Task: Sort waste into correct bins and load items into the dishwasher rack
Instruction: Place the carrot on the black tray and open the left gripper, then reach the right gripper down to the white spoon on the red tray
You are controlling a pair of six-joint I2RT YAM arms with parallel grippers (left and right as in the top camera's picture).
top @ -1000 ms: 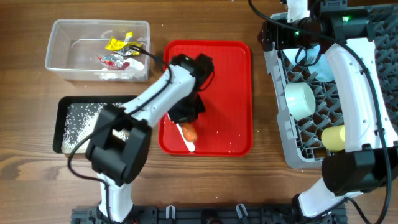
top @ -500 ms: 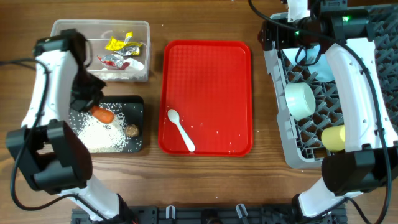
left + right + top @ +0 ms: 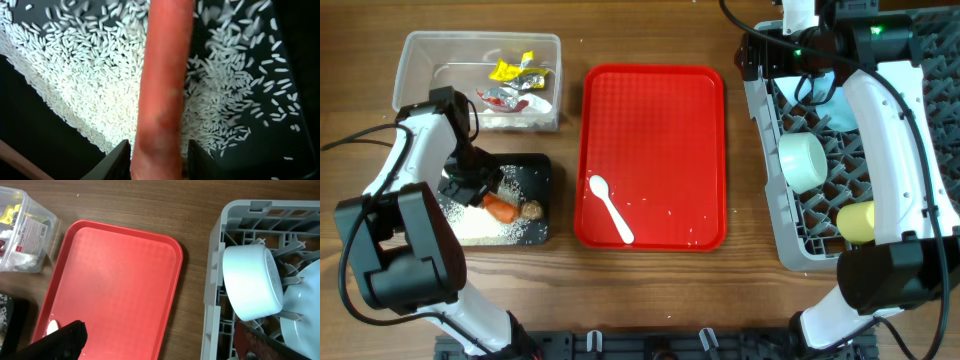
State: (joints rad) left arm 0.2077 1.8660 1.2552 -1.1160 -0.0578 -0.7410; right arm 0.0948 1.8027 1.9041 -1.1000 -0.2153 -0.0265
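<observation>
My left gripper [image 3: 472, 187] is opening to let go of the orange carrot [image 3: 501, 208] low over the black tray [image 3: 542, 170]. The carrot [image 3: 162, 85] fills the left wrist view between the jaws [image 3: 160, 162], above loose white rice [image 3: 85, 75]. A small brown lump [image 3: 531, 210] lies beside the carrot's tip. The clear tub [image 3: 420, 45] holds red and yellow wrappers [image 3: 512, 82]. A white spoon [image 3: 610, 208] lies on the red tray [image 3: 660, 110]. My right gripper [image 3: 165, 342] is open and empty, high over the rack's left edge.
The grey rack [image 3: 768, 170] at the right holds a pale cup [image 3: 800, 160], a yellow cup [image 3: 857, 220] and light blue dishes [image 3: 835, 103]. The pale cup [image 3: 252, 282] and the rack [image 3: 215, 280] also show in the right wrist view. A few rice grains lie on the red tray.
My left arm went from the red tray to the black tray with the carrot, then carried it from the tray's upper left to beside the brown lump. The right arm has not moved.
</observation>
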